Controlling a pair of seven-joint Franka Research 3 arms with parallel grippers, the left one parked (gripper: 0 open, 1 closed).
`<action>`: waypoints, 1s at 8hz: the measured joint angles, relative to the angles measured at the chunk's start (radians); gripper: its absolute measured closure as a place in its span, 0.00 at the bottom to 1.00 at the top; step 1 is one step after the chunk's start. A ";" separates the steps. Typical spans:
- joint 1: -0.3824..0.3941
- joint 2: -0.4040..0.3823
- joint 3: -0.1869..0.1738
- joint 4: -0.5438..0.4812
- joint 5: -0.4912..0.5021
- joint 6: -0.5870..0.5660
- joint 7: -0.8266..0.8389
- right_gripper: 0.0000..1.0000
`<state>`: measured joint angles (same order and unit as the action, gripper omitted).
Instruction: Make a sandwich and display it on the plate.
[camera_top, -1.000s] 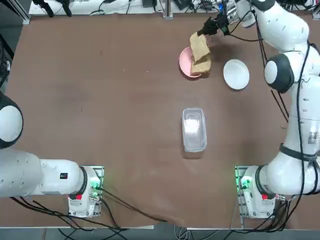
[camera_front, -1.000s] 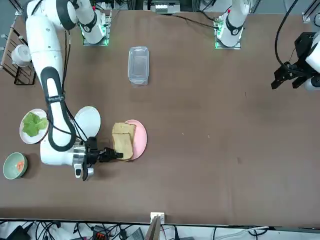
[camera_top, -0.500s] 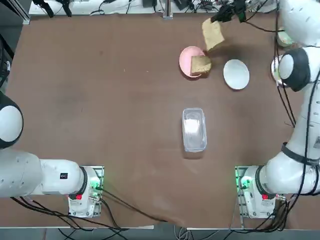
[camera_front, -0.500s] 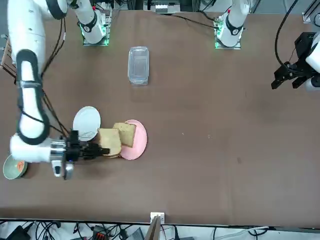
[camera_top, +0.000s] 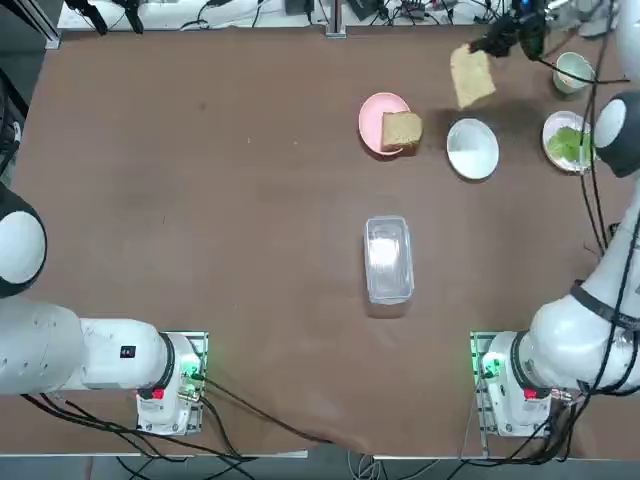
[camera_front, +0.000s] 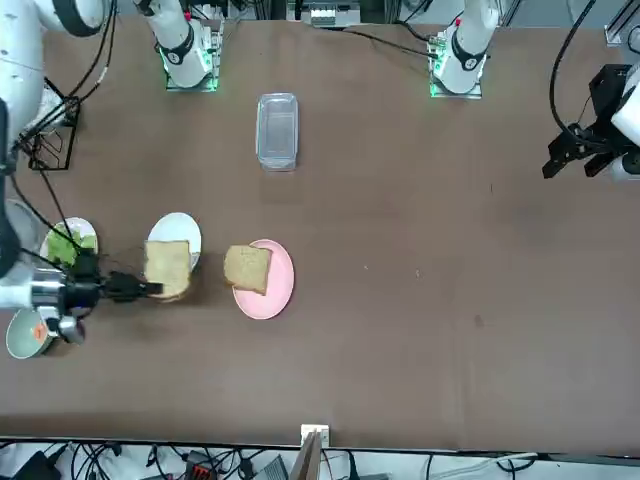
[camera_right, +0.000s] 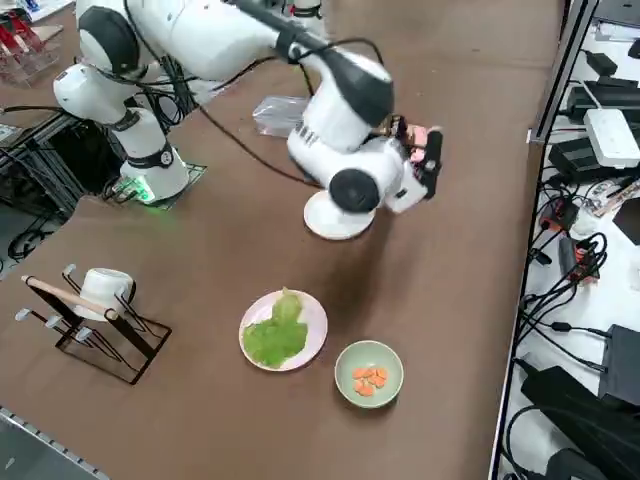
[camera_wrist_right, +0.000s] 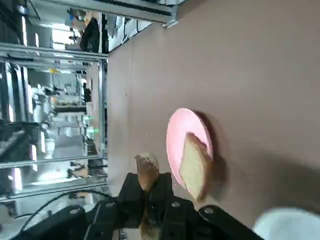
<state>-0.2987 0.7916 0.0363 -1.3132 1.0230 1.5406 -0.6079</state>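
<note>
held tan bread slice (camera_top: 472, 76): above the brown table (camera_top: 200, 200), near its far edge
second tan bread slice (camera_top: 401, 130): on round pink plate (camera_top: 372, 120)
round white plate (camera_top: 472, 148): between pink plate and lettuce dish (camera_top: 567, 141)

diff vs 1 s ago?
The right end effector, shut on a bread slice, lifted it off the slice left on the pink plate and carried it sideways toward the white plate, where it now hangs over the rim. Unchanged: second bread slice, clear container, lettuce plate, green cup.
</note>
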 joint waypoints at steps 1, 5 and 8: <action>-0.031 0.001 0.000 -0.036 0.000 -0.010 -0.001 0.92; -0.050 0.007 0.001 -0.158 -0.011 -0.011 -0.043 0.92; -0.069 0.032 0.001 -0.167 -0.043 -0.004 -0.105 0.92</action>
<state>-0.3682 0.8239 0.0376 -1.4799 0.9802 1.5366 -0.7125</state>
